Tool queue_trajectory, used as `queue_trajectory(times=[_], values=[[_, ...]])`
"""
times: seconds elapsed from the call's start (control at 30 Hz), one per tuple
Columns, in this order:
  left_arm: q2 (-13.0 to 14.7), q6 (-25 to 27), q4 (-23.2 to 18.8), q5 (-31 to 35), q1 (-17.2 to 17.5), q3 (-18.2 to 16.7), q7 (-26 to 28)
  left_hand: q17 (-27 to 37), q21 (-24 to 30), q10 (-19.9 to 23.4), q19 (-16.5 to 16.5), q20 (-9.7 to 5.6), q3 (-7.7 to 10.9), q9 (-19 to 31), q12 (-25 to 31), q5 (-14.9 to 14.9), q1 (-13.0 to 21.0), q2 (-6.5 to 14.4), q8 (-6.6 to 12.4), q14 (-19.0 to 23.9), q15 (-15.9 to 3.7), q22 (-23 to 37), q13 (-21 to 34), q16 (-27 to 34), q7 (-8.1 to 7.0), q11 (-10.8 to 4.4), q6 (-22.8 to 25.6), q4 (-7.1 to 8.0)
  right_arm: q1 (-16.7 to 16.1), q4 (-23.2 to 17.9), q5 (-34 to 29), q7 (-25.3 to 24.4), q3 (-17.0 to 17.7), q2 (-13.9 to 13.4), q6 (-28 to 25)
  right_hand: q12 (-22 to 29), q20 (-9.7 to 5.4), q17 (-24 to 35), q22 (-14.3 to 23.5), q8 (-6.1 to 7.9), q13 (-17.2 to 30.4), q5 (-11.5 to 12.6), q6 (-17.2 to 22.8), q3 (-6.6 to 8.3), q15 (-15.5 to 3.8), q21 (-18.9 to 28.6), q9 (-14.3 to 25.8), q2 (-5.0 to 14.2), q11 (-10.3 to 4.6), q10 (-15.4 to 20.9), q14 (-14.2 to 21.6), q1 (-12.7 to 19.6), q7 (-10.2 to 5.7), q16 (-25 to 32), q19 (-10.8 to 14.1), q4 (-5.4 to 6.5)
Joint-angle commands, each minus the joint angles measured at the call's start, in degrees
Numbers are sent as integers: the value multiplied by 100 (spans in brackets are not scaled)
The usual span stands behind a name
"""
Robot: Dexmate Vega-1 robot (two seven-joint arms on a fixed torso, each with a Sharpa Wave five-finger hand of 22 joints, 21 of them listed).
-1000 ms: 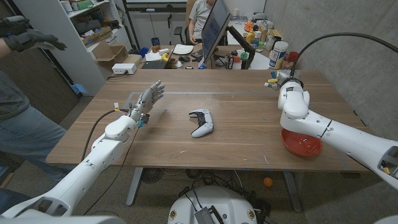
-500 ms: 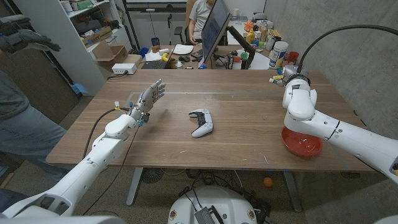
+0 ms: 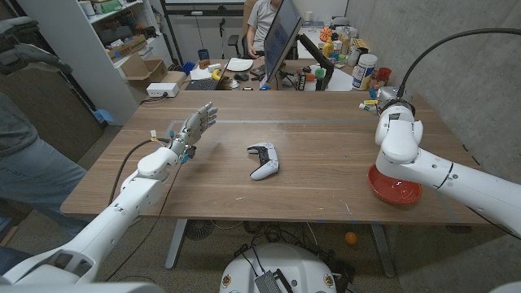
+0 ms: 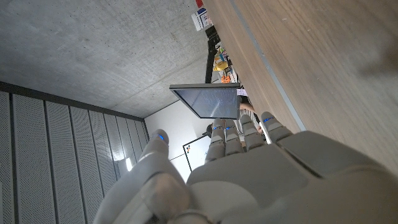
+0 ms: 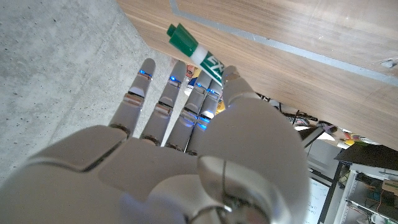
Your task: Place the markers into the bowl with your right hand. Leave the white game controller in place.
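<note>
One marker [image 5: 198, 51] with a green cap is held above the bench [image 3: 309, 155] in the fingers [image 5: 163, 106] of the right hand [image 5: 180, 155], as the right wrist view shows; its long axis runs slantwise across the line of the fingers, cap end outward, near the bench's far right corner. The fingers are closed with the thumb against them, holding the marker. In the head view the markers [image 3: 368, 104] are only small coloured shapes at that far corner, largely hidden behind the right arm. The red bowl [image 3: 394, 185] sits near the bench's right edge, closer to the robot than the markers and partly under the right forearm. The left hand [image 3: 195, 126] hovers over the bench's left side with its fingers loosely extended and empty, well apart from the markers. The white game controller [image 3: 263, 160] lies mid-bench, between the two arms. The right hand is plainly the nearer one; the next move likely calls for carrying the marker to the red bowl.
</note>
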Motion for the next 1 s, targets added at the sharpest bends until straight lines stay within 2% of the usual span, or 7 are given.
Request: queue_trajectory(times=[0.03, 0.2, 0.63, 1.0], values=[[30, -19, 23, -8, -41, -35, -39, 10, 33, 30, -1, 42, 14, 24, 3, 22, -39, 16, -2, 10, 24, 17, 23, 35, -18, 10, 55, -31, -87, -419, 173, -25, -193, -223, -595, 4, -17, 28, 12, 28, 33, 14, 416, -21, -42, -7, 95, 73, -4, 21, 28, 17, -386, 40, -8, 3], [19, -31, 93, -18, -93, -20, -109, 10, 32, 27, -2, 47, 14, 24, 1, 22, -40, 16, -2, 2, 23, 17, 24, 31, -19, 19, 56, -31, -433, -488, -208, 223, 61, -168, -595, 4, -15, 36, 12, 28, 42, 13, 418, -29, -48, -10, 96, 90, -7, 18, 24, 16, -383, 43, -17, 9], [-24, -84, 273, -26, -238, 25, -291, 10, 31, 30, -7, 50, 16, 25, 0, 22, -41, 17, -5, -1, 29, 17, 24, 30, -15, 5, 51, -32, -1442, -616, -1803, 1336, 889, 133, -595, 12, -19, 35, 12, 35, 64, 10, 436, -43, -67, -11, 99, 107, -6, 32, 32, 21, -388, 39, -20, 7], [-54, -97, 355, -15, -311, 52, -361, 10, 30, 19, -12, 54, 17, 24, -5, 22, -42, 16, -3, -5, 28, 17, 24, 29, -13, 8, 58, -34, -2012, -828, -2500, 1754, 1301, 269, -595, 7, -15, 31, 12, 36, 74, 9, 438, -53, -57, -9, 101, 115, -16, 25, 26, 22, -386, 27, -18, 6]])
